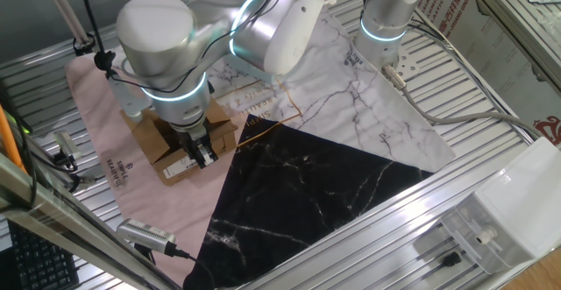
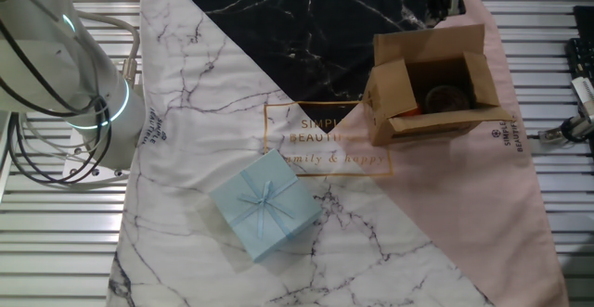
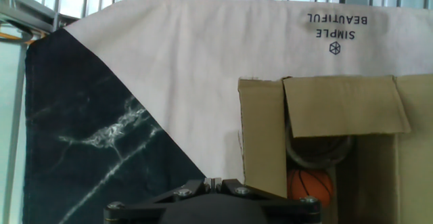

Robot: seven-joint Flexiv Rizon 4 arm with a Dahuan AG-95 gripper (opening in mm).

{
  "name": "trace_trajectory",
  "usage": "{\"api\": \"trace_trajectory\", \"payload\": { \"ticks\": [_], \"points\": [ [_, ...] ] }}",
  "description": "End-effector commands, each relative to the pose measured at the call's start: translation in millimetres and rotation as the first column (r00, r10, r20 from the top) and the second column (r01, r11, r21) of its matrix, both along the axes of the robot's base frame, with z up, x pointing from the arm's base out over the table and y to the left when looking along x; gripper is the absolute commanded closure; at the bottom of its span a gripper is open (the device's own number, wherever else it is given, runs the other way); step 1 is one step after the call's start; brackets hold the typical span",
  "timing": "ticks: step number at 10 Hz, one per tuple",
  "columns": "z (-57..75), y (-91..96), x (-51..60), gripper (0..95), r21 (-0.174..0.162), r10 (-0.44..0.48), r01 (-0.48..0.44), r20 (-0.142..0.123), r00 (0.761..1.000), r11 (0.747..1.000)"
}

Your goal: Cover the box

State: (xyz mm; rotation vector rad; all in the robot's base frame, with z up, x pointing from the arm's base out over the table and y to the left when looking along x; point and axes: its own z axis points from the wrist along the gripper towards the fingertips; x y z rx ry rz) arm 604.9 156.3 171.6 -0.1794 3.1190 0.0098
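The box (image 2: 430, 86) sits open on the pink part of the cloth (image 2: 483, 214) spread over the bench (image 1: 491, 123), directly below and slightly right of the pincer (image 1: 203, 152). Its flaps stand up or splay outward, and a small orange ball (image 3: 308, 185) shows inside. The likely step is folding a flap shut: the pincer should come in from outside the raised flap (image 3: 342, 106) and sweep it inward and down, without shoving the light carton across the cloth. The pincer is pressed together; the arm hides much of the box in one fixed view.
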Motion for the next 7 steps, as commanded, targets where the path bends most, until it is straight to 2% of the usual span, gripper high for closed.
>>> {"api": "trace_trajectory", "payload": {
  "ticks": [1,4,7],
  "points": [
    [0.2,-0.1,0.0,95.0,-0.003,0.001,-0.001,0.001,1.0,1.0],
    [0.3,-0.3,-0.1,95.0,-0.033,0.036,-0.036,-0.001,0.999,0.999],
    [0.4,-0.5,-0.2,95.0,-0.045,0.048,-0.048,0.0,0.999,0.998]
  ]
}}
